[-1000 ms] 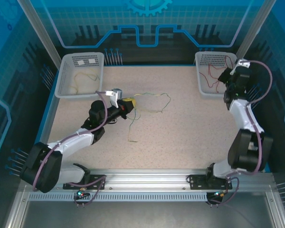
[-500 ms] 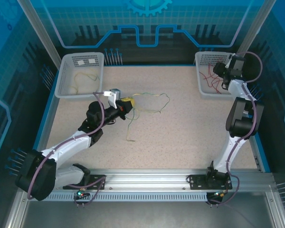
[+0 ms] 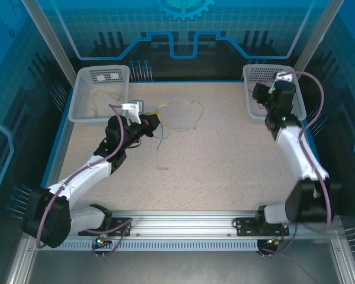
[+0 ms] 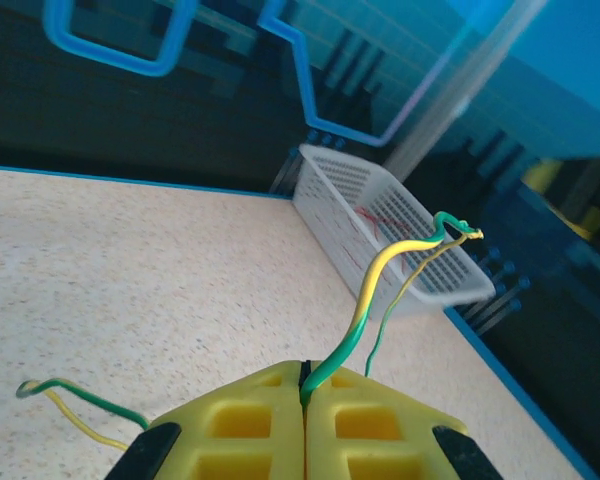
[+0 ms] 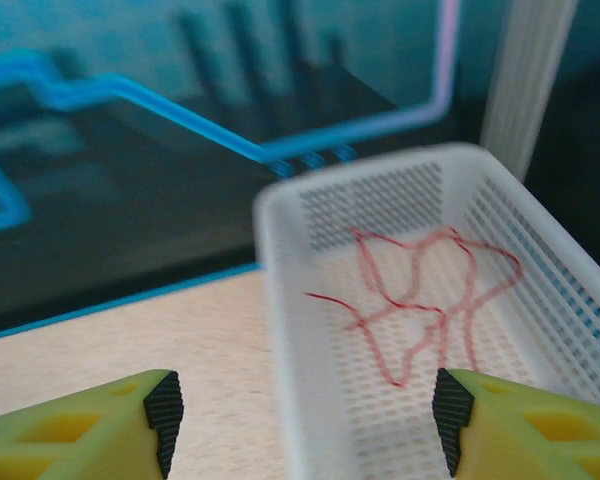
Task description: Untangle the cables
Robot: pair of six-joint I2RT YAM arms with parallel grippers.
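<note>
Left basket, pale cable inside, sits off to the left of left pincer. That pincer is clamped on green-yellow cable, which loops ahead over the table. Right pincer spread wide, empty. Red cables lie in white basket just ahead.

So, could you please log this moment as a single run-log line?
left end effector: shut on green-yellow cable | right end effector: open, at right basket | red cable: inside right basket

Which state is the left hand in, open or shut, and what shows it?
Shut: the left hand presses its yellow fingers together, pinching a thin green-and-yellow wire.
</note>
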